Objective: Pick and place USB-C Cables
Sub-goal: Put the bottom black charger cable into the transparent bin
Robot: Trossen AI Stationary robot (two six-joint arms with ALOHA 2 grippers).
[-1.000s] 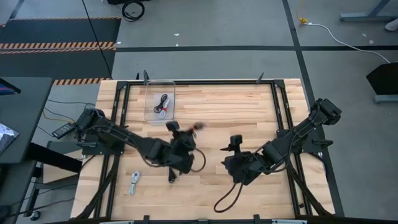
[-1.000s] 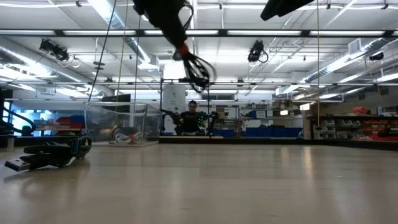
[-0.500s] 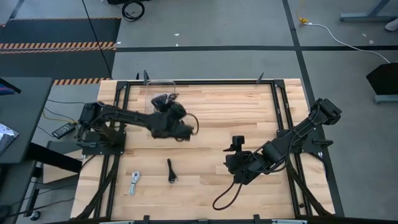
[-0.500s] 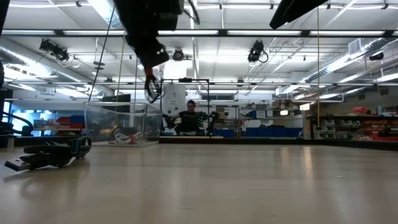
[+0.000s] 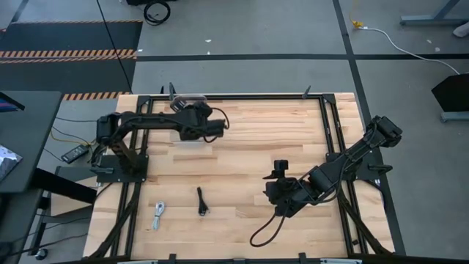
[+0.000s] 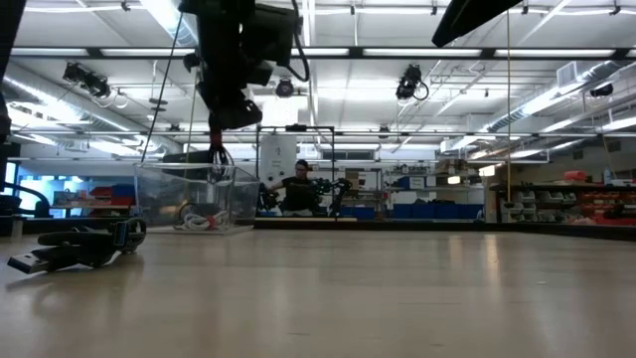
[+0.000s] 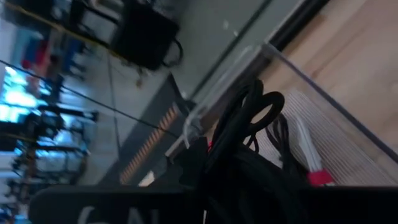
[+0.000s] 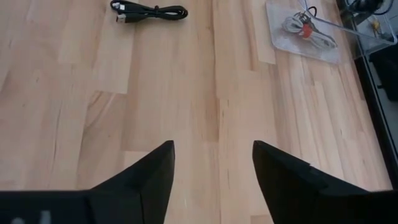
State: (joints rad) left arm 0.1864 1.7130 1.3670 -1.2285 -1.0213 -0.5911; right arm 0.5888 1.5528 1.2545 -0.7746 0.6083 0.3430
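My left gripper (image 5: 187, 111) hovers over the clear box (image 5: 187, 97) at the table's far left, shut on a black coiled USB-C cable (image 7: 252, 115). In the low view the cable (image 6: 215, 162) hangs from the gripper (image 6: 214, 147) at the box's rim (image 6: 189, 167). A silvery-white red-tied cable (image 7: 308, 158) lies on the box's floor. A black cable (image 5: 201, 202) and a silvery-white one (image 5: 159, 216) lie on the table near its near edge. My right gripper (image 5: 282, 196) is open above the table's middle right, touching nothing. My left gripper holds the black coiled cable pinched between its two fingers, coming from above. The loops (image 7: 261, 109) stick out past the fingertips, clear of the table and above the box's floor. The gripper's dark body hides the exact place of contact.
Black frame rails (image 5: 330, 139) run along the table's sides and far edge. A black cord (image 5: 262, 235) loops over the table near the right arm. The black cable (image 8: 149, 10) and the box (image 8: 305, 31) lie ahead of my right gripper (image 8: 213, 180), with bare wood between.
My left gripper has swung from the table's middle toward the far left corner, carrying the black cable lifted clear, and has come down over the clear box. It has stayed shut on the cable. The right arm has kept still.
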